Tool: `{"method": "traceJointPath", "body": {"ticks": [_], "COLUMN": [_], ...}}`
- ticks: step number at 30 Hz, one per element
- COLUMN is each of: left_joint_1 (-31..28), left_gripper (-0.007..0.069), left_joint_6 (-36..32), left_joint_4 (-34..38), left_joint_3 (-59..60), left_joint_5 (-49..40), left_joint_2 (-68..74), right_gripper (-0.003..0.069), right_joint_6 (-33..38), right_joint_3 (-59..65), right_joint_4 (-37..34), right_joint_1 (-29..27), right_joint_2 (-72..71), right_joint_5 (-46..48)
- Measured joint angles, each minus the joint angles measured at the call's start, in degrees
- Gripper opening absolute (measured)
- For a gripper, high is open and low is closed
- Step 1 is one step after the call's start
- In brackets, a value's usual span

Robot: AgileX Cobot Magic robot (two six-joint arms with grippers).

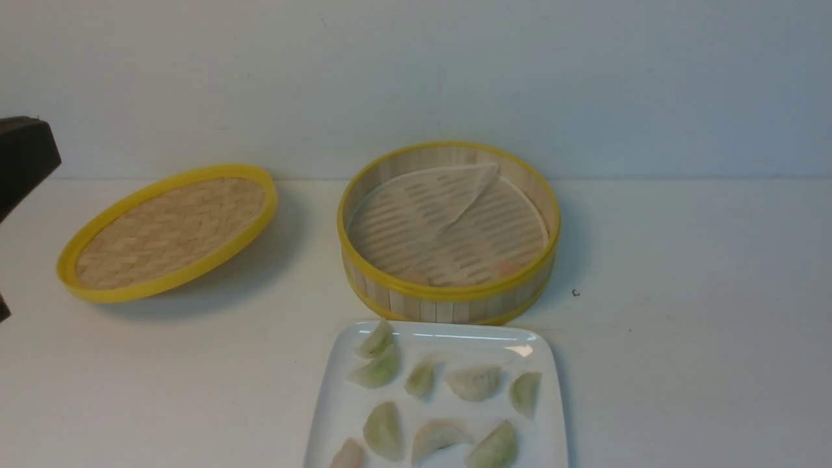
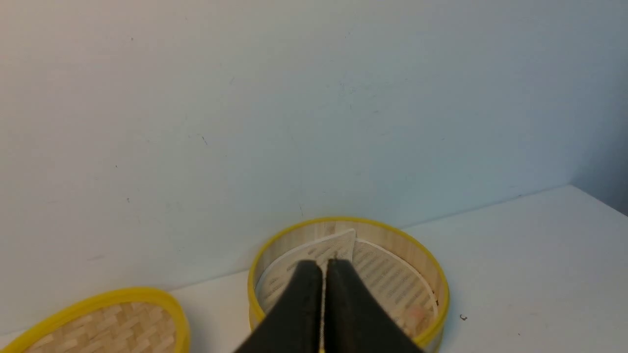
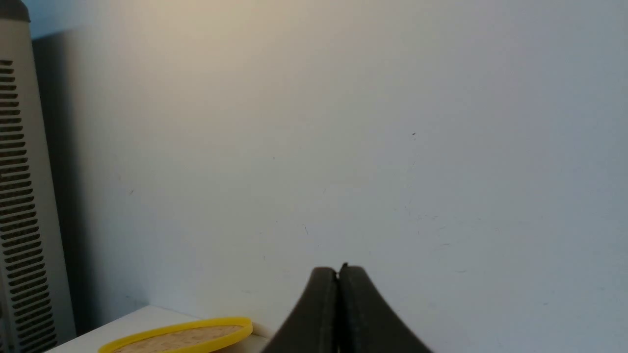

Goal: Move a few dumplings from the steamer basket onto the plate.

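The steamer basket (image 1: 448,292) stands at the table's middle, its paper liner (image 1: 448,227) with a folded flap. Two pinkish dumplings (image 1: 507,267) peek over its near rim; one shows in the left wrist view (image 2: 417,312). The white plate (image 1: 338,403) sits in front of the basket and holds several pale green and pinkish dumplings (image 1: 383,430). My left gripper (image 2: 324,267) is shut and empty, held high and back from the basket (image 2: 431,274). My right gripper (image 3: 338,272) is shut and empty, facing the wall. Only the left gripper's fingers show in the front view.
The shallow woven lid (image 1: 169,231) with a yellow rim leans tilted at the left; it also shows in the left wrist view (image 2: 103,323) and right wrist view (image 3: 181,336). A dark part of the left arm (image 1: 23,162) is at the far left edge. A grey vented unit (image 3: 24,196) stands beyond the lid.
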State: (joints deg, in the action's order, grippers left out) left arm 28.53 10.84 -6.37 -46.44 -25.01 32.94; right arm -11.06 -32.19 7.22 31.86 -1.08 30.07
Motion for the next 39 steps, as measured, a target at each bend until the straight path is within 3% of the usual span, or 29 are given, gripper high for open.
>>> {"method": "traceJointPath", "body": {"ticks": [7,12,21,39], "left_joint_1": [-1.9,-10.73,-25.58,-27.78], "left_gripper": [-0.0006,-0.0006,-0.0006,-0.0006], "left_joint_6": [-4.31,-11.57,-14.06,-17.09], "left_joint_4": [1.88,8.74,11.58,11.41], "left_joint_3": [6.48,21.42,46.74,47.98], "left_joint_5": [1.62,3.22,3.29,3.1], "left_joint_2": [-3.27,-13.52,-31.79,-33.51], "right_gripper": [-0.0014,-0.0014,-0.0014,-0.0014], "right_joint_6": [-0.05,-0.05,-0.05,-0.05], "right_joint_3": [0.0,0.0,0.0,0.0], "right_joint_4": [0.06,0.06,0.12,0.12], "right_joint_1": [0.0,0.0,0.0,0.0], "right_joint_2": [0.0,0.0,0.0,0.0], "right_joint_5": [0.0,0.0,0.0,0.0]}}
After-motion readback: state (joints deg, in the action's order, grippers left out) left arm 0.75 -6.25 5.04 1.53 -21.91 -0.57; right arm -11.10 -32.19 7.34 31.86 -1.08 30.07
